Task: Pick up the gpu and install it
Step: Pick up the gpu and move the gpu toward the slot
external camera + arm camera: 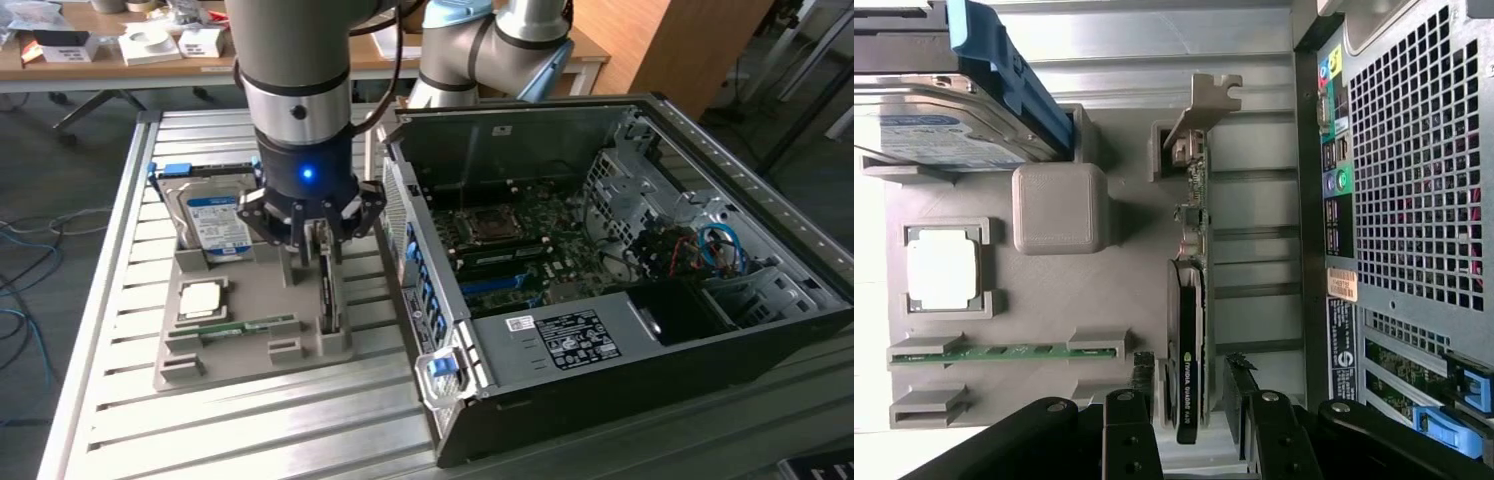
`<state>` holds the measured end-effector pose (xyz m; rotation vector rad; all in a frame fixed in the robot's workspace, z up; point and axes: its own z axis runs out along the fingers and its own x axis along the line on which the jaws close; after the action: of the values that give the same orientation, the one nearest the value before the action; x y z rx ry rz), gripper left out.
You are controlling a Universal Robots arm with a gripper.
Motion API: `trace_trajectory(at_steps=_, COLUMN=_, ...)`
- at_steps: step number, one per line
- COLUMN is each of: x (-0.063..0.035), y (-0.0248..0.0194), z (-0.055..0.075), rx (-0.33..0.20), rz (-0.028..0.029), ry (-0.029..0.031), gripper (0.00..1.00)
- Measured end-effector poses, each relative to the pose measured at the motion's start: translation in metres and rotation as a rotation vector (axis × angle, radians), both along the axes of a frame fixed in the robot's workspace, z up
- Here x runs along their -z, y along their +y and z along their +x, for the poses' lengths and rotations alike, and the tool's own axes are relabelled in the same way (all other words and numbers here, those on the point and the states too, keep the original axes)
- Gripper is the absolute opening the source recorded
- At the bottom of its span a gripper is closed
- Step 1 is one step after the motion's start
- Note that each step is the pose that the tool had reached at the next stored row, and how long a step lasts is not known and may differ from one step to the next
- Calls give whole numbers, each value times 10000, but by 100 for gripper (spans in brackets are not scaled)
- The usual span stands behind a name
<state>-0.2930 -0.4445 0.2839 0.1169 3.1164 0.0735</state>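
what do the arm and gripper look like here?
Arm: grey metallic cylindrical links, black joint band, a black cable alongside. Wrist section black with a glowing blue light. Gripper: black, with flat black fingers fixed by round screws.

**Support:** slatted metal table point(120, 400), filling the lower part of the exterior view.

**Directly on it:**
1. Grey moulded tray point(240, 352), lower left of centre. It carries:
   - a hard drive point(214, 215) standing on edge at its far end
   - a square silver chip point(200, 298), probably a processor, lying flat
   - a green memory stick point(240, 327) in clips
   - the gpu point(327, 300) standing on edge along the side nearest the case
2. Open computer case point(574, 400), on the right, just beside the tray, side panel off.
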Motion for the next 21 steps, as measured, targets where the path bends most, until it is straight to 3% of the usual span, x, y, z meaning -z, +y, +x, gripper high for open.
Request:
trace_trajectory(at_steps=6, x=21, y=-3, z=36, rx=2, rz=3, ry=2, gripper=41)
trace_trajectory(at_steps=21, x=216, y=-4, z=55, rx=1, rz=2, ry=2, gripper=41)
